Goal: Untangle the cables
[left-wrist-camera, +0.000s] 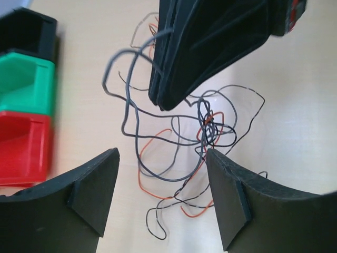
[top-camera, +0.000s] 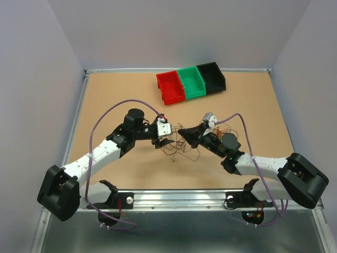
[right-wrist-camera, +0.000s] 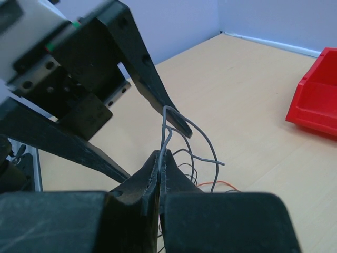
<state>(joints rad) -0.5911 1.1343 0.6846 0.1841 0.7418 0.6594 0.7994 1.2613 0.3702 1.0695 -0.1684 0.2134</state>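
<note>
The cables are a small clump of thin grey, dark and orange wires in curly loops between the two arms. In the left wrist view the cables hang from my right gripper, with grey loops between my left gripper's open fingers. My right gripper is shut on a grey wire that rises in a loop from its tips. In the top view the right gripper faces the left gripper across the clump.
Three small bins stand in a row at the back: red, green and black. The red bin also shows in the right wrist view. Lilac cables run along both arms.
</note>
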